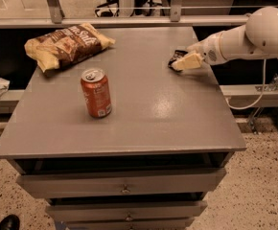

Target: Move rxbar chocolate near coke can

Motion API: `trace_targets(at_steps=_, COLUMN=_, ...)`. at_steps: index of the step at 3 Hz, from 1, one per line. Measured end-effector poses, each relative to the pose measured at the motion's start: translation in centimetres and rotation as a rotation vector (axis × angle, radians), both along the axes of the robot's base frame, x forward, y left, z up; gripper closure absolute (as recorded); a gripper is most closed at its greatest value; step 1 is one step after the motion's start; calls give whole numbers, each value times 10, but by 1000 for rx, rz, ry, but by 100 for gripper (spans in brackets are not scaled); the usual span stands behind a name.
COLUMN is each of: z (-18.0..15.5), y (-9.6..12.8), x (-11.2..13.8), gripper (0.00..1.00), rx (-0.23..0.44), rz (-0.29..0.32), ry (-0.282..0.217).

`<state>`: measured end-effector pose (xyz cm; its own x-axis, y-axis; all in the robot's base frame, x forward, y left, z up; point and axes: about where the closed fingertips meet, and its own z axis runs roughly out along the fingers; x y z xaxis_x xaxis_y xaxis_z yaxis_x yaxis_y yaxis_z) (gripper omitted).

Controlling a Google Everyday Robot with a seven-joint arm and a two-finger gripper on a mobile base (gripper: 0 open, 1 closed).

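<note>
The rxbar chocolate [177,57], a small dark wrapper, lies on the far right part of the grey table top [144,114]. My gripper [187,62], cream-coloured on a white arm that reaches in from the right, is down at the bar, touching or covering its right side. Most of the bar is hidden by it. The coke can [96,93], red-orange with a silver top, stands upright on the left-centre of the table, well to the left of and nearer than the bar.
A large tan-and-brown chip bag [66,45] lies at the far left corner. The table is a drawer cabinet with a drawer [124,182] in front. A rail runs behind it. The arm's cable [259,92] hangs at the right.
</note>
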<state>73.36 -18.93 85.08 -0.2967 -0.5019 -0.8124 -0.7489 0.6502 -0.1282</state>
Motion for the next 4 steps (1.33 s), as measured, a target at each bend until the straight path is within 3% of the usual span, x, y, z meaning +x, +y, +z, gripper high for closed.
trace_targets(at_steps=1, z=-1, y=0, x=2, gripper=62, rx=19, rz=-13, ry=18)
trace_targets(at_steps=2, z=0, y=-1, x=0, gripper=93, rx=26, rz=-25, ry=26)
trace_targets(at_steps=3, z=4, y=6, x=-5, gripper=100, rx=41, rz=-7, ry=25)
trace_targets(at_steps=4, z=26, y=41, x=-24, gripper=100, rx=111, rz=100, ry=18)
